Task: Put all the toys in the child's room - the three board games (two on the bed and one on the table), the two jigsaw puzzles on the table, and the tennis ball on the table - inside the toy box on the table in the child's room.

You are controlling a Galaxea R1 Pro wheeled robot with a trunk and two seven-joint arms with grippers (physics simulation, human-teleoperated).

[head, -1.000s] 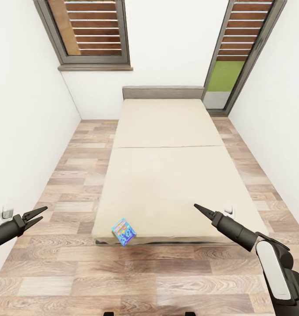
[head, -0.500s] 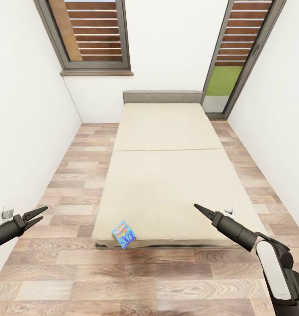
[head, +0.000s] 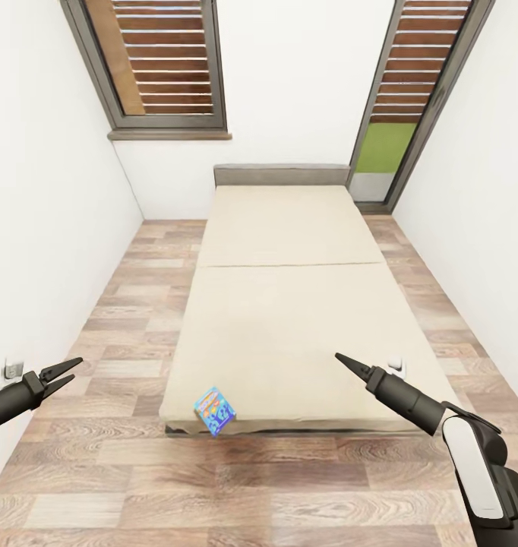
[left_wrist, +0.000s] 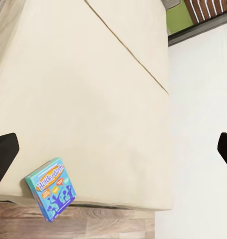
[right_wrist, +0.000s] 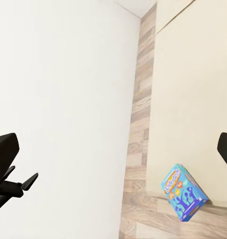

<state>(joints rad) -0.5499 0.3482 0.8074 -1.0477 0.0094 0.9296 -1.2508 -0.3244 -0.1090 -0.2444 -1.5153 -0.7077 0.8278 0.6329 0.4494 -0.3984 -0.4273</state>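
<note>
Room: white walls, wood-plank floor [head: 289,486], a slatted window [head: 164,64] at about 11 o'clock and a tall glazed door [head: 407,99] at about 1 o'clock in the head view.
Bed: a beige bed [head: 289,304] runs from the far wall toward the robot, grey headboard at its far end — a seam crosses the mattress about midway.
Board game: the light-blue board game [head: 215,411] with an orange logo sits at the near left corner of the bed, at about 7 o'clock, tilted and overhanging the foot edge.
Around it: bare mattress behind, floor in front — nothing lies between it and either arm.
Left gripper: left gripper [head: 64,370] hangs over the floor at about 8 o'clock, well apart from the game; jaws wide open, grasping nothing.
Right gripper: right gripper [head: 341,357] hangs over the near right part of the bed at about 4 o'clock; jaws wide open, nothing in them.
Other: a pale part on the left arm's wrist, and a small white part [head: 396,365] on the right arm's wrist — too small to identify.
</note>
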